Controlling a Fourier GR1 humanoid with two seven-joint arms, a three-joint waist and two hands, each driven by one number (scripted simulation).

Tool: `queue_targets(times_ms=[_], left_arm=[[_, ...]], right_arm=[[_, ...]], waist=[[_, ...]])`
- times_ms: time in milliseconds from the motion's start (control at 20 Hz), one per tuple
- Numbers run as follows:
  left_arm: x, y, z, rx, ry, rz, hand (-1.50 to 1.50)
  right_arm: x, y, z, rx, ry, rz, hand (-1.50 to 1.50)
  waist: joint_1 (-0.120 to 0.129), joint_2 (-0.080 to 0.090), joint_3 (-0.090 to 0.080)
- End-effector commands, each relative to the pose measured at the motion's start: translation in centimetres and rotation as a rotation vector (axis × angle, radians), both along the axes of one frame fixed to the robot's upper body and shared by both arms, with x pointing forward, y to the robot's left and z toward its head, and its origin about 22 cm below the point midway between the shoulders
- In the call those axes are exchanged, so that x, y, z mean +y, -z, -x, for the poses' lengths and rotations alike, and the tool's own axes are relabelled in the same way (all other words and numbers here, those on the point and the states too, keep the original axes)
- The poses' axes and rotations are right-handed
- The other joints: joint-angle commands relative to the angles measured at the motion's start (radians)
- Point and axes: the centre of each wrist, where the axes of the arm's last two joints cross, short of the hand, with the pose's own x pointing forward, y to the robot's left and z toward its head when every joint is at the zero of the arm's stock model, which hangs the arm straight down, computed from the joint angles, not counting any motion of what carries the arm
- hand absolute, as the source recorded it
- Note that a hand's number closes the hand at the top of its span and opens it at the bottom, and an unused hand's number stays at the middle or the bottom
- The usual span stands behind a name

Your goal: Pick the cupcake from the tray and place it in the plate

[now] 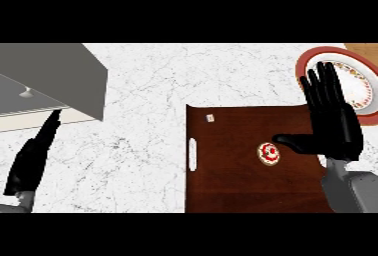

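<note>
The cupcake, white frosting with a red top, sits on the dark brown tray right of the tray's middle. My right hand hovers just right of it, open, fingers straight and pointing away from me, thumb stretched toward the cupcake without touching it. Its fingertips overlap the plate, white with a red rim, at the upper right. My left hand rests open at the left edge, fingers pointing up.
A grey cabinet block with a pale drawer front and small knob fills the upper left. The tray has a white handle on its left side and a small white tag. White marble counter lies between.
</note>
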Motion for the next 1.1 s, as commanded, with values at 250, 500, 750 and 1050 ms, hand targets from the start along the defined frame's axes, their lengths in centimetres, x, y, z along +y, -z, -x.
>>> queue_targets(times_ms=[250,500,750,1050], left_arm=[[0.8,0.8,2.7,-0.049,0.025,-0.041,0.00],[-0.3,1.9,3.5,-0.032,0.047,-0.043,0.00],[1.1,1.4,3.1,-0.045,0.033,-0.053,0.00],[1.7,1.1,3.2,-0.057,0.052,-0.038,0.00]], right_arm=[[0.2,-0.3,9.6,-0.134,0.256,-0.154,-1.50],[-3.3,-1.9,10.8,-0.041,0.045,0.035,-1.50],[-5.6,-4.8,11.2,0.090,-0.040,0.363,-1.50],[-6.8,-6.5,9.9,0.252,-0.109,0.551,-1.50]], waist=[[-0.019,-0.001,0.003],[-0.009,0.002,0.003],[-0.008,0.003,0.001],[0.001,0.004,0.002]])
